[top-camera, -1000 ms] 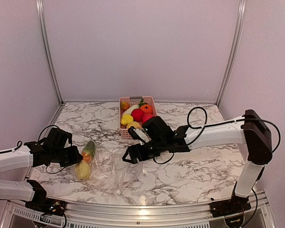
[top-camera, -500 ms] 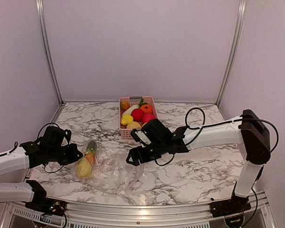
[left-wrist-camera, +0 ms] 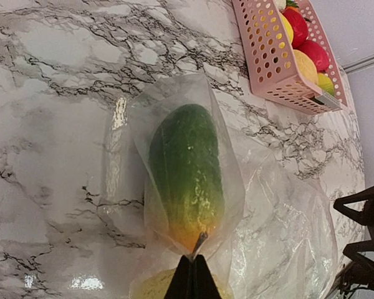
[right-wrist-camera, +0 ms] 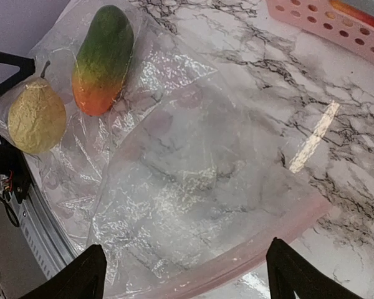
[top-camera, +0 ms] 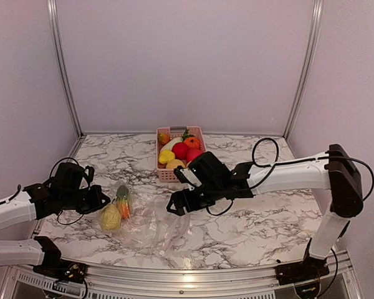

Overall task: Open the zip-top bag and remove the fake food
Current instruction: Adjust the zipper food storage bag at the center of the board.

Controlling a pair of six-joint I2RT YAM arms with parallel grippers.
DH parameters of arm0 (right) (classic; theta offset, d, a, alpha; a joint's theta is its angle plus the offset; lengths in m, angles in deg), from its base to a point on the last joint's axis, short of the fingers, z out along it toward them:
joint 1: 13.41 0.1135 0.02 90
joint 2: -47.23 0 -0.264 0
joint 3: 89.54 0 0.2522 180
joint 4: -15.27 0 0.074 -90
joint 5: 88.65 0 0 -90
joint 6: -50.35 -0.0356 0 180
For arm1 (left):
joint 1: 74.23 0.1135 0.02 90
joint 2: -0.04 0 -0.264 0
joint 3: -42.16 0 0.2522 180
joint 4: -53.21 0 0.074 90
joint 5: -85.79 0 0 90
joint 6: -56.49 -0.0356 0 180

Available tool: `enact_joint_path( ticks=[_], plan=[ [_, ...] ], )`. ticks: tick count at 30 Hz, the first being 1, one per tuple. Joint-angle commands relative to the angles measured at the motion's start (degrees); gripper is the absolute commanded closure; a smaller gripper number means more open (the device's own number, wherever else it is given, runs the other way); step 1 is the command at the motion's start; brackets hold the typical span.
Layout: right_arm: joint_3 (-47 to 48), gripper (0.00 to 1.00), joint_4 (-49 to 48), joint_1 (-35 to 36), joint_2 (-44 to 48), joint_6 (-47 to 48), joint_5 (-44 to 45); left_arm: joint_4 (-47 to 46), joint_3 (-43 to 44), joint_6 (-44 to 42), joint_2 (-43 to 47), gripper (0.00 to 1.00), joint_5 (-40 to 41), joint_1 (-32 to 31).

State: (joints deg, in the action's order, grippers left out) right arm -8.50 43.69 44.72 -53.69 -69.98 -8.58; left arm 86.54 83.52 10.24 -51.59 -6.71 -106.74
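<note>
Robot arms at work: the zip-top bag [top-camera: 151, 225] is lying on the marble table [top-camera: 255, 230] left of centre, close to the near edge. Bare marble is stretching away to its right and toward both back corners. Pale walls [top-camera: 187, 62] are closing the table in on three sides. The pink basket [left-wrist-camera: 271, 59] is sitting at the back, well apart from the bag.

The bag's long axis is running left to right across the table. Its closed end is pointing at the left arm and its pinkish zip strip [right-wrist-camera: 268, 244] at the right arm. Two pieces of fake food [top-camera: 111, 217] are resting in the closed end, a yellow pear [right-wrist-camera: 36, 118] and a green-and-orange fruit [left-wrist-camera: 186, 174]. The fruit's green end is pointing toward the back wall and its orange end toward the near edge.

The left gripper [left-wrist-camera: 192, 281] is pinching the bag's film beside the orange end, jaws fully together. The right gripper [right-wrist-camera: 187, 274] is hovering over the zip strip with its fingers [right-wrist-camera: 81, 279] spread wide, holding nothing.

Compared with a second earlier, the right gripper has edged to the right. The left gripper has moved slightly toward the back. The fruit is still lying just right of the pear and slightly behind it.
</note>
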Motion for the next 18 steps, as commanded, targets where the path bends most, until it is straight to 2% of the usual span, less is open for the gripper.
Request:
enact_joint_path(
  ticks=[1, 6, 15, 18],
  plan=[
    [-0.9, 0.14, 1.3, 0.8, 0.1, -1.3, -2.0, 0.4, 2.0, 0.4, 0.6, 1.0, 0.2, -0.8],
    [-2.4, 0.13, 1.9, 0.9, -0.1, -1.7, -2.6, 0.5, 2.2, 0.9, 0.7, 1.0, 0.7, -1.6],
    [-1.8, 0.13, -3.0, 1.0, -2.6, -3.5, -7.5, 1.0, 3.3, 1.3, 0.5, 1.0, 1.7, -2.9],
    [-1.8, 0.13, -1.8, 0.9, -2.7, -2.7, -6.0, 1.0, 3.5, 1.5, 0.6, 1.0, 2.0, -3.2]
  ],
)
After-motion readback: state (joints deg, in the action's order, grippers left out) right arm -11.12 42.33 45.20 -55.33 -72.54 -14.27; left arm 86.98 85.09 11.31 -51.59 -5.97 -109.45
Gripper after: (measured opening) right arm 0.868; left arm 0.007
